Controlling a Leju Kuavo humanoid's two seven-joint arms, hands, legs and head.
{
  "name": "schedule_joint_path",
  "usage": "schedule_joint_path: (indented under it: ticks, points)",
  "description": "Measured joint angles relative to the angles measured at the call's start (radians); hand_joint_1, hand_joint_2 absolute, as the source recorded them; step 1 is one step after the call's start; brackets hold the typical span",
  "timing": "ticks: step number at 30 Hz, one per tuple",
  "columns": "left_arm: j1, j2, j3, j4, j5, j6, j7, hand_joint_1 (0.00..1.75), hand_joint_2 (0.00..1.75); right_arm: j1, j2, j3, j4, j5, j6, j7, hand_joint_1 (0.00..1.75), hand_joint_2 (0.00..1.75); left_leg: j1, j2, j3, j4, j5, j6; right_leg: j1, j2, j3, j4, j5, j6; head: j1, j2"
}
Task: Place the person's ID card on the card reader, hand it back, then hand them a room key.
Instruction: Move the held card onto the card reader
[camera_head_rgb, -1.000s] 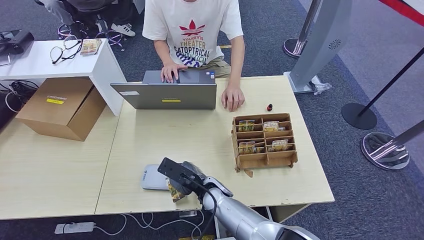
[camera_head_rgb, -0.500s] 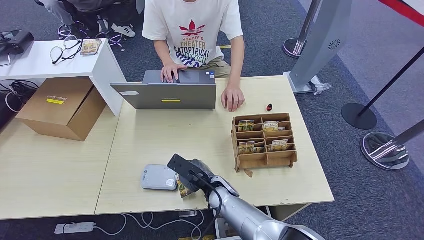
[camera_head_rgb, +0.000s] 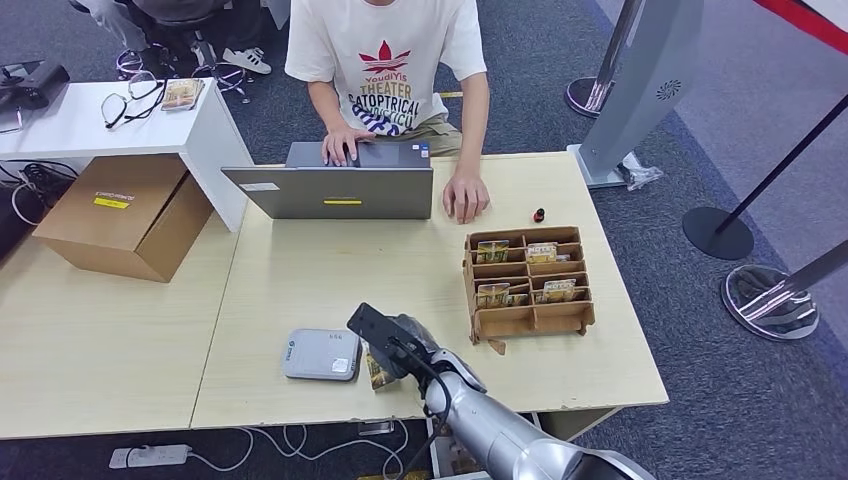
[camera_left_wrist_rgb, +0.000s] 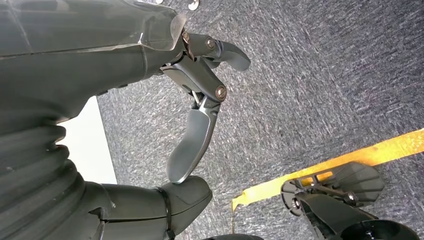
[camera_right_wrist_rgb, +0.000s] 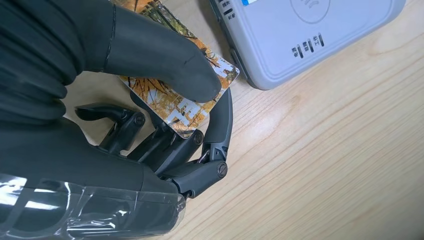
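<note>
My right hand (camera_head_rgb: 395, 345) hovers over the near part of the table, pinching the ID card (camera_head_rgb: 377, 369), a card with an autumn-tree picture, between thumb and fingers (camera_right_wrist_rgb: 165, 60). The ID card (camera_right_wrist_rgb: 175, 97) sits just beside the grey card reader (camera_right_wrist_rgb: 305, 35) and is off its top. The card reader (camera_head_rgb: 320, 354) lies flat near the table's front edge. A wooden rack (camera_head_rgb: 528, 282) with room key cards stands to the right. The person (camera_head_rgb: 385, 60) sits across the table at a laptop, one hand (camera_head_rgb: 465, 195) resting on the table. My left hand (camera_left_wrist_rgb: 195, 125) hangs over the floor holding nothing, fingers apart.
A grey laptop (camera_head_rgb: 330, 185) stands open at the far side. A small red and black object (camera_head_rgb: 539, 214) lies behind the rack. A cardboard box (camera_head_rgb: 125, 215) and a white shelf (camera_head_rgb: 90, 120) with glasses stand to the left. Stanchion bases (camera_head_rgb: 770, 300) stand on the right.
My right hand has carried the ID card to the right, from above the reader's edge to just beside it. The reader now shows whole. The person has not moved.
</note>
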Motion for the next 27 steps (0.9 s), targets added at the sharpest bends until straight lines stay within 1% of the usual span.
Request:
schedule_joint_path:
  ticks: [18, 27]
  points:
    - [0.001, 0.0, -0.001, 0.0, 0.0, 0.001, 0.0, 0.0, 1.75, -0.001, -0.003, -0.034, -0.007, -0.007, 0.013, -0.014, 1.75, 1.75, 0.0, 0.0, 0.0, 0.0, 0.0, 0.0, 0.0, 0.0, 0.0, 0.0, 0.0, 0.0, 0.0, 0.0]
    - [0.0, 0.0, -0.01, 0.0, 0.002, -0.002, 0.0, 0.0, 1.75, -0.003, -0.012, -0.088, -0.051, -0.037, 0.061, -0.076, 1.75, 1.75, 0.0, 0.0, 0.0, 0.0, 0.0, 0.0, 0.0, 0.0, 0.0, 0.0, 0.0, 0.0, 0.0, 0.0]
